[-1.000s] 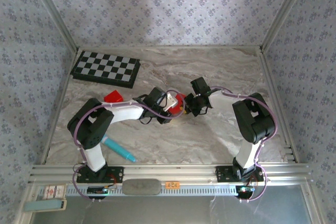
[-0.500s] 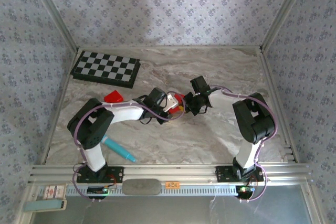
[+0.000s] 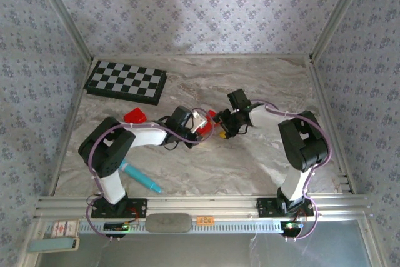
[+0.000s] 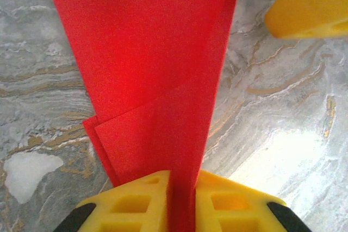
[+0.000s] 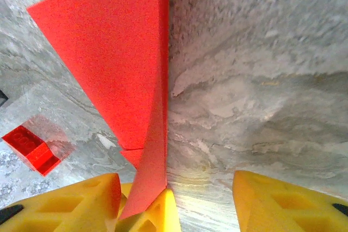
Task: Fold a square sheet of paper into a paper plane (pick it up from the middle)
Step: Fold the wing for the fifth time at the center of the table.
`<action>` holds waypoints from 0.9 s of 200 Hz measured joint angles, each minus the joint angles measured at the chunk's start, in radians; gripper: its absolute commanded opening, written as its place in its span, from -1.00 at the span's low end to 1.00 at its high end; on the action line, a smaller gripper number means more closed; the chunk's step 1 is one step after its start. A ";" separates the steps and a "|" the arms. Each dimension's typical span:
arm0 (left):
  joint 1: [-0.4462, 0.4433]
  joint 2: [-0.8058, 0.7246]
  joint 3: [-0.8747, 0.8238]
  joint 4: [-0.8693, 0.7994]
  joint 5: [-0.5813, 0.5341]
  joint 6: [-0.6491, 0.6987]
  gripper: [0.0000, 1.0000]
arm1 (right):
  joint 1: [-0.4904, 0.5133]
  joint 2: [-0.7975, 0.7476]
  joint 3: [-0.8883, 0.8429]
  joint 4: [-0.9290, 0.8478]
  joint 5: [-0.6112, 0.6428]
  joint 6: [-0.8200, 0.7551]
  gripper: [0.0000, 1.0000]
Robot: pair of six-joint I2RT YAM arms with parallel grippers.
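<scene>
Creased red paper (image 4: 147,80) sits at mid-tabletop, the left gripper (image 4: 182,188) closing on it; the right gripper (image 5: 174,188) has its fingers spread, the paper's edge between them. Farther off, a chequered board (image 3: 126,82) lies in the far-left corner.

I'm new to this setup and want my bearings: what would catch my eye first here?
The folded red paper at mid-table stands out first, between the left gripper's closing fingers, with the right gripper open and straddling it. Next come the chequered board at the table's far left corner and the teal pen lying near the left arm's base.
</scene>
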 measured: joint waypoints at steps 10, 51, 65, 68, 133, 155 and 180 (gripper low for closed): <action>0.008 0.000 -0.008 0.015 0.014 -0.017 -0.71 | -0.007 -0.010 0.000 -0.006 0.006 -0.007 0.21; 0.033 -0.002 -0.027 0.050 0.055 -0.086 -0.77 | -0.039 -0.060 -0.002 -0.002 0.026 -0.047 0.35; 0.039 -0.002 -0.033 0.061 0.063 -0.108 -0.79 | -0.053 -0.077 -0.012 0.028 0.026 -0.065 0.37; 0.039 -0.002 -0.034 0.062 0.064 -0.113 -0.80 | -0.056 -0.081 -0.015 0.036 0.026 -0.071 0.37; 0.068 0.011 -0.066 0.145 0.116 -0.268 -0.87 | -0.076 -0.137 -0.109 0.255 -0.008 -0.282 0.27; 0.079 0.025 -0.072 0.186 0.142 -0.326 -0.87 | -0.076 -0.136 -0.157 0.352 -0.045 -0.335 0.17; 0.090 0.031 -0.091 0.237 0.169 -0.384 -0.87 | -0.074 -0.122 -0.197 0.447 -0.089 -0.378 0.06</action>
